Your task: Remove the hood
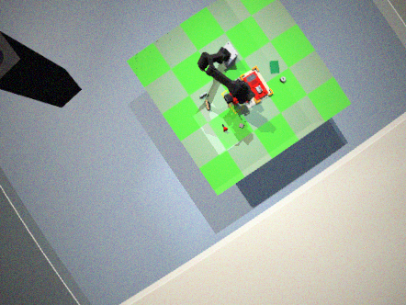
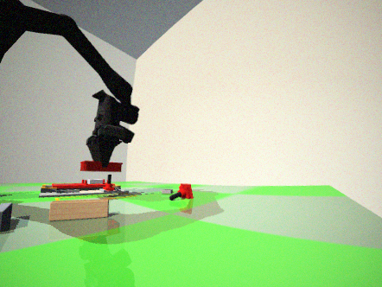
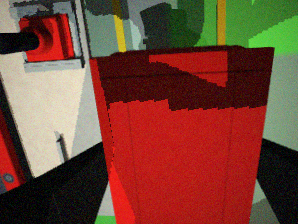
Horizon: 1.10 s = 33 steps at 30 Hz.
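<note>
Wrist view now, and you've got the hood (image 1: 235, 100) (image 2: 101, 166) (image 3: 180, 150) off the toy car (image 1: 260, 80) (image 2: 65, 187) (image 3: 45, 100), up in the air, the gripper (image 1: 242, 92) (image 2: 104, 165) (image 3: 178, 146) clamped on it, one finger at each side. Its long axis seems to run away from the camera, between the fingers, roughly in line with the two yellow strips of the marked area (image 1: 224, 93) (image 3: 221, 25) showing past its far edge; car's off to the picture's left. That's your relation: outline ahead of the hood, so you'll likely want a little more travel that way, then down; watch the near edge doesn't land across the line. From the exterior the hood hangs about level. Counting outward: one hood, one car, one outline, one wooden block (image 1: 208, 105) (image 2: 79, 210), one dark block (image 1: 204, 96) (image 2: 5, 217), one loose red piece with a black peg (image 1: 225, 129) (image 2: 186, 191), one small grey piece (image 1: 242, 125) (image 2: 168, 191), one green patch (image 1: 274, 67), one round grey piece (image 1: 283, 80).
</note>
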Tool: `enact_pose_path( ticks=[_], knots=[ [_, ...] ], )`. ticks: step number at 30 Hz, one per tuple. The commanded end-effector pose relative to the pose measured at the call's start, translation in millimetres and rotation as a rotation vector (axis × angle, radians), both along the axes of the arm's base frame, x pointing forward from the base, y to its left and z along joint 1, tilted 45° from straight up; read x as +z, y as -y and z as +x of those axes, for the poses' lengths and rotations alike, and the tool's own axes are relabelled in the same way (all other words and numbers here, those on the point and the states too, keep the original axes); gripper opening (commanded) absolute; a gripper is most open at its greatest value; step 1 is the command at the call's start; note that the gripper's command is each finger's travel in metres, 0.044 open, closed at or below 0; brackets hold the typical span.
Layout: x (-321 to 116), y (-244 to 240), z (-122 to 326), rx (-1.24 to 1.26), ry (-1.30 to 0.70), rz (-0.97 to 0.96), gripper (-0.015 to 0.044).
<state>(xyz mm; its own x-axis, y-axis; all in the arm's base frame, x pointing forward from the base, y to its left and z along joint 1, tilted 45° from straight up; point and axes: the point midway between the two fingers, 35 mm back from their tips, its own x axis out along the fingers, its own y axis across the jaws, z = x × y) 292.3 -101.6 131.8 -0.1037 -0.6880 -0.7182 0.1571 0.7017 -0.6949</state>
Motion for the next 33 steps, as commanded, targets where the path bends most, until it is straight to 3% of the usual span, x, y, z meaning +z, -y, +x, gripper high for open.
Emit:
enact_pose_path(
  ticks=[1,33],
  knots=[
    [-1.8,2.1,-0.2,0.004,-0.001,-0.003,0.0000],
    [-22.2,22.6,-3.8,0.004,-0.001,-0.005,0.0000]
  ],
)
